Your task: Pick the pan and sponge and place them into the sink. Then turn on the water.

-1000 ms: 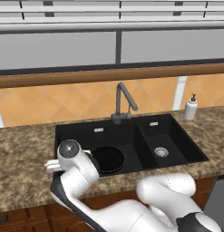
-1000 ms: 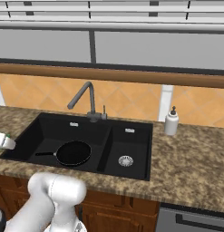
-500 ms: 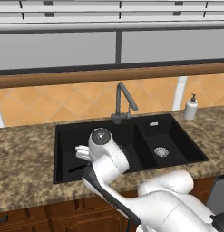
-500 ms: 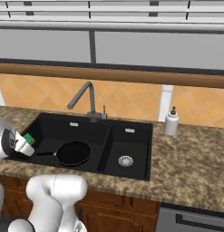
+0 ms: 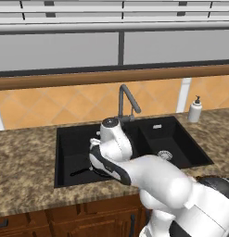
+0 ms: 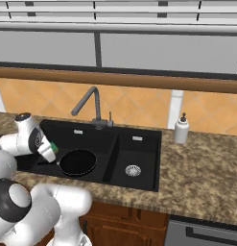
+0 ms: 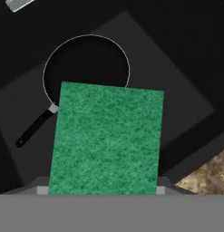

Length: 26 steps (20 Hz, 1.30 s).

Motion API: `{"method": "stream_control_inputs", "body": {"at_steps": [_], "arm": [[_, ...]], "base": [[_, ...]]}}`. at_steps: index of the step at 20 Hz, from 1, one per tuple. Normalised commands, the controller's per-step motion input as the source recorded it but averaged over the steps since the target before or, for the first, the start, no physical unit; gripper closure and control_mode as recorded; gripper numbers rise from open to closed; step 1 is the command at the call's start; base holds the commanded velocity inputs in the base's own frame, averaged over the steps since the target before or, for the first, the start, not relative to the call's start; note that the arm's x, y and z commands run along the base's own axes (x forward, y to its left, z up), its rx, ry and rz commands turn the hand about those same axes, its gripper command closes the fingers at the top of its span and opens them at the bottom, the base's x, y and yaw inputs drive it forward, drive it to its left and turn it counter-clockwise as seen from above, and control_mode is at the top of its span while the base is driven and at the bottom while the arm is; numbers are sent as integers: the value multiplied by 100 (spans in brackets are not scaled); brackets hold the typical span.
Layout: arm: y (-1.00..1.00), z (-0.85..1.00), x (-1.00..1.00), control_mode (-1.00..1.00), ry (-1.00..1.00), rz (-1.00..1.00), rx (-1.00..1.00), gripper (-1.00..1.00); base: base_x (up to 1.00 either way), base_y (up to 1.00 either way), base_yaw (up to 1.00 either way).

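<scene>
We see the pincer [image 6: 49, 151] pinching the sponge [image 7: 106, 139] above the sink's [image 6: 139, 178] left basin, where the pan [image 6: 77, 162] lies just below and beside it.

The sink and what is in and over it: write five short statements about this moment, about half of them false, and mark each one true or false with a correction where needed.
1. The pan lies in the wide left basin of the sink. True.
2. The sponge lies on the floor of the right basin. False: the hand holds it over the left basin, above the pan.
3. Water runs from the faucet. False: no stream is visible.
4. The sponge shows its green face in the hand view. True.
5. The soap dispenser stands inside the sink. False: it stands on the counter to the right of the sink.
</scene>
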Motion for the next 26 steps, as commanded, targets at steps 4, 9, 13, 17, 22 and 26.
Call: {"method": "stream_control_inputs", "body": {"at_steps": [4, 9, 13, 17, 22, 26], "arm": [[0, -17, 81, -100, 30, -21, -14, 100], [8, -40, 59, -100, 22, -21, -18, 100], [5, -57, 19, -100, 6, -17, -16, 100], [2, -56, 0, -100, 0, -14, -14, 100], [1, -46, 0, -100, 0, -14, -12, 100], [0, -51, 0, -100, 0, -14, -11, 100]], "base": [[0, 0, 0], [0, 0, 0], [0, 0, 0], [0, 0, 0], [0, 0, 0], [0, 0, 0]]}}
